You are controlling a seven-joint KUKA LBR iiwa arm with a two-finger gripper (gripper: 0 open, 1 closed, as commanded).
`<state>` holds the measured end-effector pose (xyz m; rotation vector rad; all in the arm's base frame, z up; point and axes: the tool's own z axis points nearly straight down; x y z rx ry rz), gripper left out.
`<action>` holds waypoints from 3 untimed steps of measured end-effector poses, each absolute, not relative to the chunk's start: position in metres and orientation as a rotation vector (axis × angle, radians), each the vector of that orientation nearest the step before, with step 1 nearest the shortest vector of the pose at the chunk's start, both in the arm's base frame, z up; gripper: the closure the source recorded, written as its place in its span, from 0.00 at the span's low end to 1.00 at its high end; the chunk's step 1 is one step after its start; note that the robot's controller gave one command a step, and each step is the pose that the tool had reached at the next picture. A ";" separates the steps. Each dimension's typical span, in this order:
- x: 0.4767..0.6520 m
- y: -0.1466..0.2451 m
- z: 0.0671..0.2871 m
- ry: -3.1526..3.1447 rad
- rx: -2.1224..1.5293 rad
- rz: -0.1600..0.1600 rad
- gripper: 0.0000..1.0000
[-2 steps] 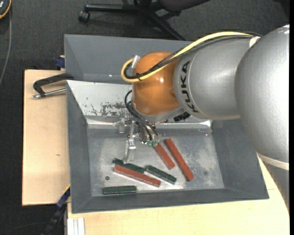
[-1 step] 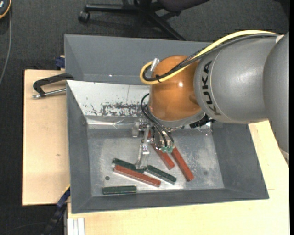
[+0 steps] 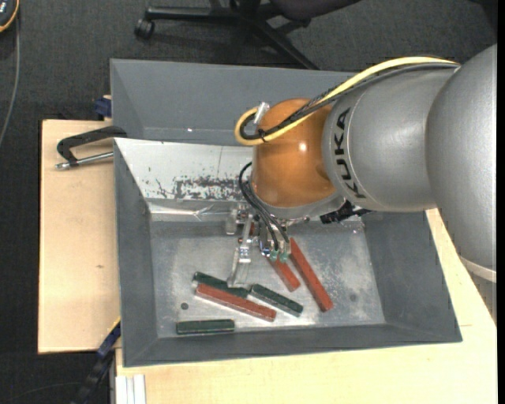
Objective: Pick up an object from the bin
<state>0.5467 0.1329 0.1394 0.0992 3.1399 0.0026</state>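
The gripper [image 3: 241, 270], open or closed I cannot tell, hangs at frame centre just above the long red stick [image 3: 235, 301] in the lower middle of the bin [image 3: 134, 260]; best, I judge, to descend straight astride it, clear of the dark green stick [image 3: 276, 300] lying against it

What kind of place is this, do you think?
Probably a robotics lab or office workroom: a KUKA arm reaches into a grey bin of coloured sticks, and a wheeled chair base stands on dark carpet behind.
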 end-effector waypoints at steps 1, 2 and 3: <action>0.531 0.134 0.068 3.136 0.274 -0.002 0.00; 0.528 0.148 0.071 3.122 0.351 0.004 1.00; 0.528 0.148 0.071 3.122 0.351 0.004 1.00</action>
